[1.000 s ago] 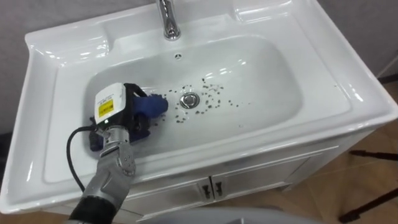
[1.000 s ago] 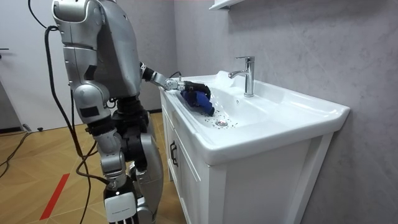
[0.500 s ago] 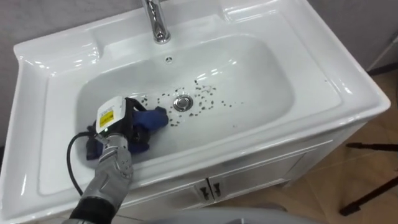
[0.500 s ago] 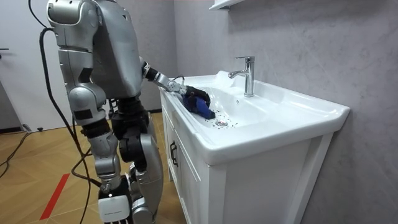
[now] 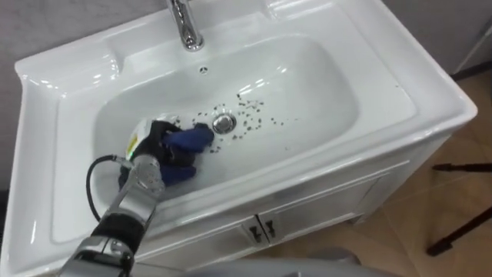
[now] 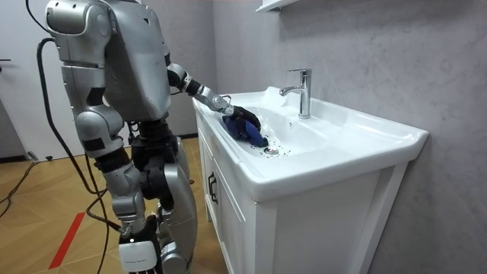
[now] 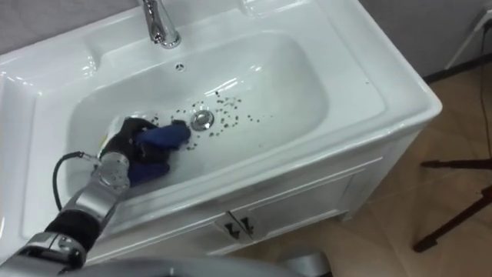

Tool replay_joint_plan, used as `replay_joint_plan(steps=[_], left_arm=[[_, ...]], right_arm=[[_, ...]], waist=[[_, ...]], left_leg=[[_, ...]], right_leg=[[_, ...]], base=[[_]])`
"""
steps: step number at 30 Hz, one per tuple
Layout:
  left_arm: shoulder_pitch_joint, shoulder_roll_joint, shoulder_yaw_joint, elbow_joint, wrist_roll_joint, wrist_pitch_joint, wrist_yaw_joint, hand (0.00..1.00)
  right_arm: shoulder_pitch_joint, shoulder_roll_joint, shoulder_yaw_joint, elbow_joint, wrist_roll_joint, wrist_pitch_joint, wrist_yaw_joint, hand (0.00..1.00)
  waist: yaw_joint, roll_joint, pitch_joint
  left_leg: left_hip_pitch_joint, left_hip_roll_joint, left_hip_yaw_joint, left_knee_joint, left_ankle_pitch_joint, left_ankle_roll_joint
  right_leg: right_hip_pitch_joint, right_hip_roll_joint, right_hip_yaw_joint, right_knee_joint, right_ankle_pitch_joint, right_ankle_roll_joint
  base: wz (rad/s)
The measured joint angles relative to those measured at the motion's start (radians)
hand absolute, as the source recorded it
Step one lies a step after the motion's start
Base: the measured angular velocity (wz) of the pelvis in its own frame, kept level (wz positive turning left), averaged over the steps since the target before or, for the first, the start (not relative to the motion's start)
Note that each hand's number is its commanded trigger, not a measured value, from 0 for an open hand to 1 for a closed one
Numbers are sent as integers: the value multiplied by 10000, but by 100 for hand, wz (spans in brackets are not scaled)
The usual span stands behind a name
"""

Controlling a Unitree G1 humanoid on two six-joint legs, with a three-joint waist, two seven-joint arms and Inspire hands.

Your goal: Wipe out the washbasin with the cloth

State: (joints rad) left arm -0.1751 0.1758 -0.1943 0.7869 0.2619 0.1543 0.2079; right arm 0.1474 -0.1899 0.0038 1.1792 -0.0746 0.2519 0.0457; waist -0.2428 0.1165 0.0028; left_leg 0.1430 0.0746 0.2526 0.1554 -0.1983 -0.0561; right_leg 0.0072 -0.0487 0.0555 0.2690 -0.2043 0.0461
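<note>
The white basin [image 5: 307,100] has a chrome drain [image 5: 224,122] at its bottom with several dark specks [image 5: 257,115] scattered around it, mostly to its right. My left hand [image 5: 150,144] reaches down into the left part of the bowl, its fingers curled on a blue cloth [image 5: 188,141]. The cloth lies bunched on the basin floor, and its tip is just left of the drain. In the room view I stand at the cabinet's near side with my left arm stretched out and the left hand [image 6: 228,111] over the blue cloth [image 6: 247,129].
A chrome faucet [image 5: 183,27] stands at the back rim above the drain. Under the basin are white cabinet doors [image 5: 307,223] with small handles. Dark stand legs [image 5: 461,231] cross the wooden floor at the right. A grey wall [image 6: 380,53] backs the sink.
My left hand has rolled over the cloth and pushed it a little toward the drain. In the room view my torso has drawn back and the arm has stretched out. The eye view has shifted.
</note>
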Motion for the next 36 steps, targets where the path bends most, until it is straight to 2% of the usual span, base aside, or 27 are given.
replay_joint_plan(steps=[5,9,11,14,17,24,29,34,36], left_arm=[[-1157,-48,341,1360,-1027,-98,-50,100],[-1639,-207,339,1707,-1533,-99,58,100],[-1907,-328,340,1844,-1856,-123,69,100],[-2276,-494,326,2122,-1932,-209,58,100],[-2695,-537,265,2572,-1976,-321,53,100],[-2987,-513,-70,2581,-2406,-333,104,100],[-3431,-623,-77,2954,-3189,-426,328,100],[-3799,-591,-96,2952,-3399,-452,643,100],[-4029,-592,-250,2952,-3462,-470,652,100]], right_arm=[[-80,-105,-82,-138,464,-106,-51,0],[-194,-164,-43,-141,1112,-108,-194,0],[-288,-166,107,-134,1330,-108,-262,0],[-400,-166,311,-129,1571,-121,-460,0],[-492,-163,538,-76,1675,-158,-592,0],[-486,-175,557,-5,1652,-331,-651,0],[-500,-142,659,-29,1982,-341,-665,0],[-720,-146,869,31,2318,-509,-800,0],[-799,-154,936,48,2329,-549,-798,0]], waist=[[-89,-24,26],[-176,-43,43],[-206,-101,82],[-234,-128,109],[-337,-173,138],[-623,-175,144],[-756,-235,187],[-799,-298,229],[-839,-339,270]], left_leg=[[-383,-29,223,131,3,5],[-699,-41,261,226,17,25],[-868,-44,336,343,17,25],[-993,-44,472,371,17,25],[-1118,-44,515,432,17,25],[-1316,-63,587,447,17,26],[-1431,-78,825,461,16,27],[-1830,-126,984,742,-5,62],[-1957,-136,1013,834,-28,99]], right_leg=[[-663,10,256,456,-69,11],[-1069,3,288,656,-68,-1],[-1311,-2,357,842,-106,-7],[-1544,24,510,962,-110,-19],[-1678,28,577,988,-105,-13],[-1911,51,740,1007,-95,19],[-2182,36,835,1155,-95,19],[-2683,29,1078,1465,-93,60],[-2837,25,1124,1578,-100,70]], base=[[-14],[-4],[-8],[-14],[-5],[-4],[-8],[-9],[-7]])
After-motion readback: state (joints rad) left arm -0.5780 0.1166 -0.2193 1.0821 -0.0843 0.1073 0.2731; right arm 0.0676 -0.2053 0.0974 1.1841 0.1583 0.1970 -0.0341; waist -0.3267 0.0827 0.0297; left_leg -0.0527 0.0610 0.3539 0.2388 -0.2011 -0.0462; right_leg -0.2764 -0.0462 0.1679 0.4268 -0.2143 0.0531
